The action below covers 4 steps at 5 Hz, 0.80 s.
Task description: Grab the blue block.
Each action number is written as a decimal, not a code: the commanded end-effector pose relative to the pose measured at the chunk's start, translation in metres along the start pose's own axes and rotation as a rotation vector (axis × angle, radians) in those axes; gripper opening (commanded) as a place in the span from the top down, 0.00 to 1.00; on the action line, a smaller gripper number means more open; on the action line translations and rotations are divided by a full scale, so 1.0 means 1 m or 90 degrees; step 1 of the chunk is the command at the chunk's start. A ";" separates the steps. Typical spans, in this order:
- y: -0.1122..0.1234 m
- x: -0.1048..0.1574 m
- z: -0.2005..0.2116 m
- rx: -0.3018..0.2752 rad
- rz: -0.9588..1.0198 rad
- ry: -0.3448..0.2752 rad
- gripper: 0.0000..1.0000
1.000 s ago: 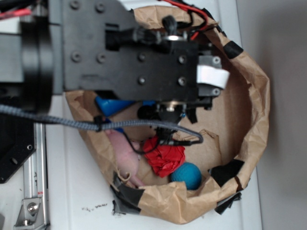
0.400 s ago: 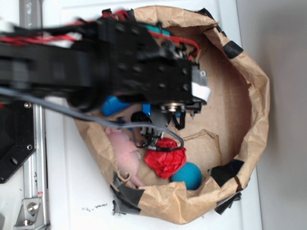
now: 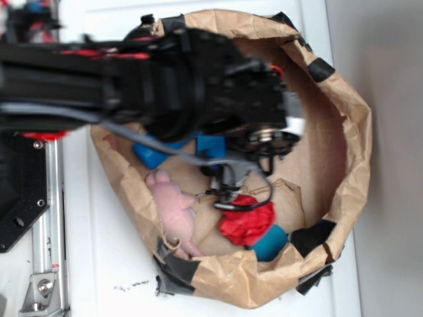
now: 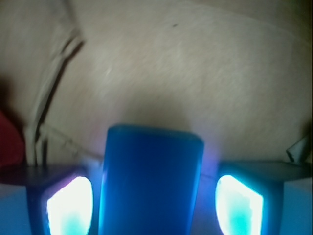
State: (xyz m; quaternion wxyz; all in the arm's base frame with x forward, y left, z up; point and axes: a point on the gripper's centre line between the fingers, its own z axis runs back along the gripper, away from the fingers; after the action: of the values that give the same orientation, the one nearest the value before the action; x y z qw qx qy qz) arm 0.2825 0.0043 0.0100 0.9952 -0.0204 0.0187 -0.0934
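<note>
The blue block (image 4: 151, 181) stands between my gripper's (image 4: 154, 198) two glowing fingers (image 4: 68, 203), with a narrow gap on its left and a wider one on its right. The gripper is open around it. In the exterior view only a corner of the blue block (image 3: 211, 143) shows under the black wrist, inside the brown paper bag (image 3: 350, 165). My gripper (image 3: 219, 154) is mostly hidden there by the arm.
A blue bottle-shaped toy (image 3: 155, 153) lies just left of the block. A pink soft toy (image 3: 173, 208), a red crumpled cloth (image 3: 248, 222) and a teal ball (image 3: 269, 244) sit near the bag's lower rim. A grey cable (image 3: 198, 158) hangs across the bag.
The arm has swung to the right and deeper into the bag, over the block. The red cloth and the teal ball have shifted a little to the right.
</note>
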 end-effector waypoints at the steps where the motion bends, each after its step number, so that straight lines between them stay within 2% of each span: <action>1: 0.020 -0.008 0.044 0.035 0.166 0.030 1.00; 2: 0.023 -0.010 0.094 0.029 0.198 -0.041 1.00; 3: 0.008 -0.013 0.144 0.026 0.210 -0.062 1.00; 4: -0.010 -0.012 0.170 0.044 0.214 -0.073 1.00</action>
State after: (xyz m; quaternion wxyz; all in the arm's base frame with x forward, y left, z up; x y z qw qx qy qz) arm 0.2741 0.0098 0.1595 0.9971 0.0138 0.0030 0.0749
